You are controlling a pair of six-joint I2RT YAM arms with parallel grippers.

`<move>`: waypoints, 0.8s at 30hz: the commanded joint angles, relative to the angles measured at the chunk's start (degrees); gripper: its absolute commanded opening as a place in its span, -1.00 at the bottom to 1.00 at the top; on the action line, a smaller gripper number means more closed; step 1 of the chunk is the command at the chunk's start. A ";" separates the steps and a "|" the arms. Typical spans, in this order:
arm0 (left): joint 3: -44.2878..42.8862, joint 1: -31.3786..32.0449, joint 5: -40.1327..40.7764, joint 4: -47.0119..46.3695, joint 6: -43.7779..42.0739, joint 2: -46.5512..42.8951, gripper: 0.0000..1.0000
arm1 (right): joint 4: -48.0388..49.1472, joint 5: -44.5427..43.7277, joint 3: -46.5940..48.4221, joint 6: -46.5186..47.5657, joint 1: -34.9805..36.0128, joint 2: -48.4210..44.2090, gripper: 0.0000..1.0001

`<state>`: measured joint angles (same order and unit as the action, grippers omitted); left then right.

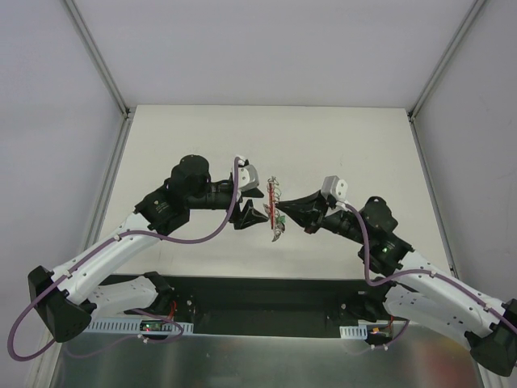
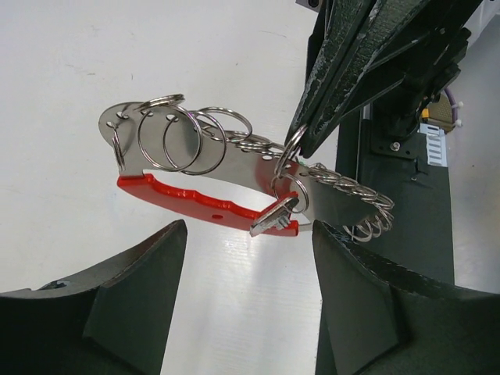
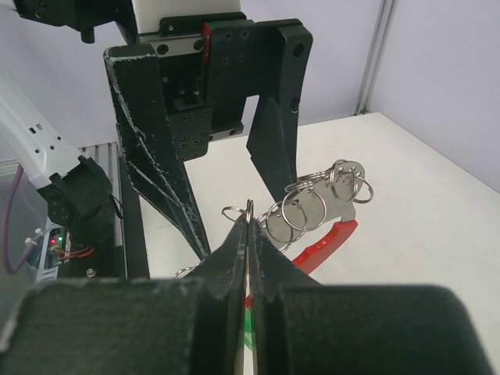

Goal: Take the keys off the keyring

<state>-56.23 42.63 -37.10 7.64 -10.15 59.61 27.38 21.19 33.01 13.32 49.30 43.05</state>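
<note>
In the overhead view, the two arms meet over the middle of the pale desk (image 1: 202,137). The keyring (image 1: 275,206) stands edge-on between the left gripper (image 1: 260,212) and the right gripper (image 1: 286,212), its red strip running away from the camera. A cluster of keys (image 1: 279,229) with a green spot sits at its near end.

From the left wrist, the left gripper (image 2: 248,242) is spread wide, with neither finger touching anything. Just beyond the gap is the keyring (image 2: 180,195), a red curved grip under a flat metal plate (image 2: 234,164). Several split rings (image 2: 176,141) thread through the plate and a wire coil (image 2: 367,215) trails off its right end. The right gripper (image 2: 301,148) comes down from the top with its fingers pressed together on one thin ring. A small silver key (image 2: 273,219) hangs below that ring, against the red grip.

From the right wrist, the right gripper (image 3: 248,223) is pinched tight on that thin ring, which shows just above its tips. A green bit (image 3: 248,332) shows between the fingers lower down. The left gripper's fingers (image 3: 160,180) stand apart opposite. The red grip (image 3: 328,238) and its rings lie to the right. The grip hangs clear of the desk.
</note>
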 commanded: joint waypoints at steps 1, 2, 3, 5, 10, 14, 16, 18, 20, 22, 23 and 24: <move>-2.13 -0.62 -2.18 -2.37 -3.03 0.41 0.29 | 6.90 3.68 1.00 -1.81 -0.26 0.37 -0.99; -2.31 -0.62 -2.45 -2.37 -3.12 0.41 0.27 | 6.90 3.77 1.17 -1.90 -0.26 0.37 -0.99; -2.40 -0.62 -2.62 -2.54 -3.21 0.68 0.26 | 6.90 3.94 1.17 -1.90 -0.34 0.63 -0.99; -2.48 -0.53 -3.41 -2.54 -3.47 0.68 0.12 | 6.90 3.95 1.35 -2.07 -0.34 0.90 -0.99; -2.40 -0.62 -4.99 -2.63 -3.65 0.50 -0.08 | 7.25 3.77 1.44 -2.51 -0.34 0.81 -0.99; -2.05 -0.53 -7.28 -2.72 -3.56 0.76 -0.33 | 9.09 3.42 1.17 -3.56 -0.34 1.25 -0.99; -1.87 -0.62 -8.68 -2.63 -3.12 1.29 -0.40 | 10.84 3.24 1.00 -4.26 -0.34 1.69 -0.99; -1.96 -0.62 -9.74 -2.63 -2.86 1.82 -0.67 | 12.69 2.98 0.56 -5.67 -0.43 2.30 -0.99; -1.96 -0.62 -11.15 -2.72 -2.33 2.17 -1.00 | 14.63 2.72 0.03 -6.37 -0.34 2.74 -0.99; -1.78 -0.62 -11.59 -3.50 -0.93 2.70 -1.00 | 16.56 2.28 -0.32 -7.17 -0.34 3.36 -0.99; -1.69 -0.62 -11.94 -4.38 -0.40 2.96 -1.00 | 17.18 1.84 -0.67 -7.43 -0.34 3.71 -0.99; -1.43 -0.53 -12.29 -4.82 0.13 3.57 -1.00 | 17.79 1.49 -0.93 -7.52 -0.34 4.06 -0.99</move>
<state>-56.51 42.63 -45.30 6.42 -12.01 61.98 35.16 23.24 32.42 8.23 49.21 46.46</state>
